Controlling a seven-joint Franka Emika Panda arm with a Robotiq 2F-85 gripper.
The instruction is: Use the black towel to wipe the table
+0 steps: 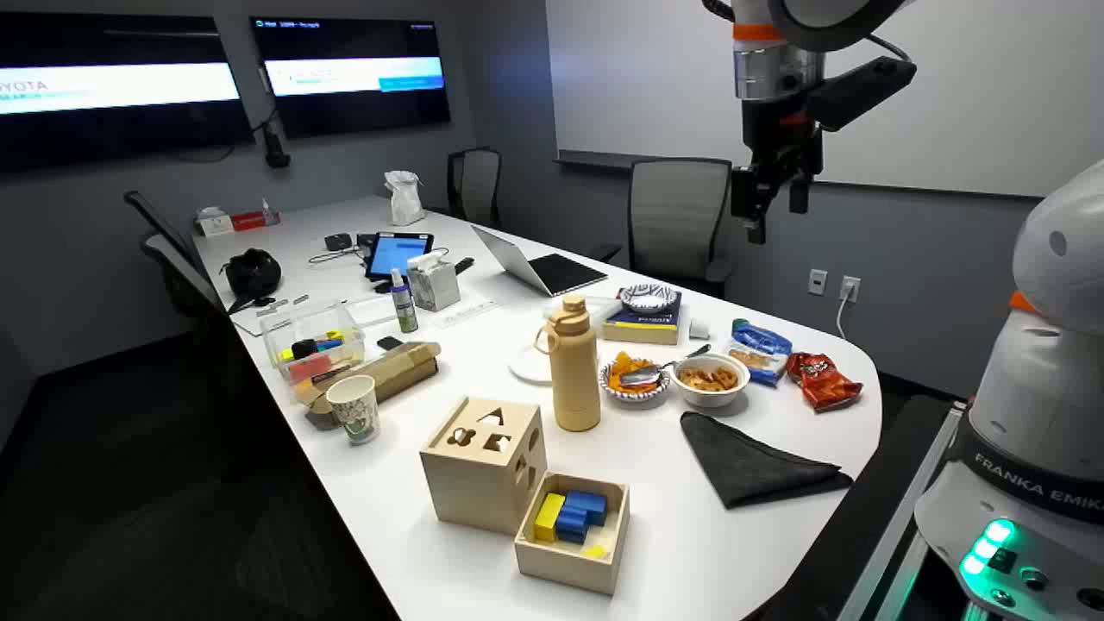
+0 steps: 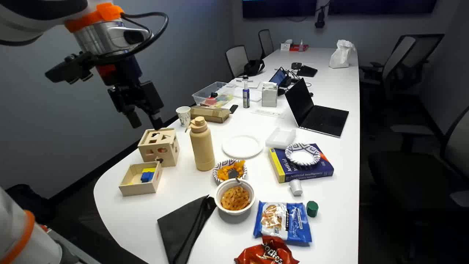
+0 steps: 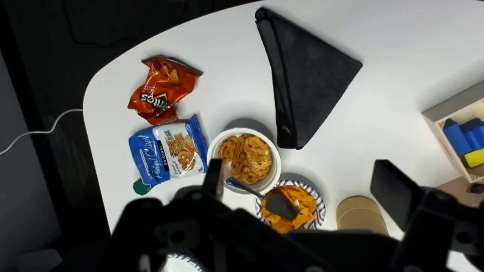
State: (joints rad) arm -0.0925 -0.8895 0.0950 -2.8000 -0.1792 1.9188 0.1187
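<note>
The black towel (image 1: 759, 461) lies folded flat, roughly a triangle, on the white table (image 1: 681, 552), near the rounded end by the robot base. It also shows in an exterior view (image 2: 185, 227) and in the upper middle of the wrist view (image 3: 310, 83). My gripper (image 1: 779, 220) is high above the table, pointing down. It also shows in an exterior view (image 2: 146, 124). In the wrist view the gripper (image 3: 300, 177) has its fingers wide apart with nothing between them. The towel is below and apart from it.
A white bowl of pretzel crisps (image 3: 245, 158) stands close beside the towel. A patterned bowl with chips and a spoon (image 3: 291, 204), a tall tan bottle (image 1: 576, 371), a wooden shape box (image 1: 483, 466), a block tray (image 1: 569, 569) and snack bags (image 2: 282, 222) stand around.
</note>
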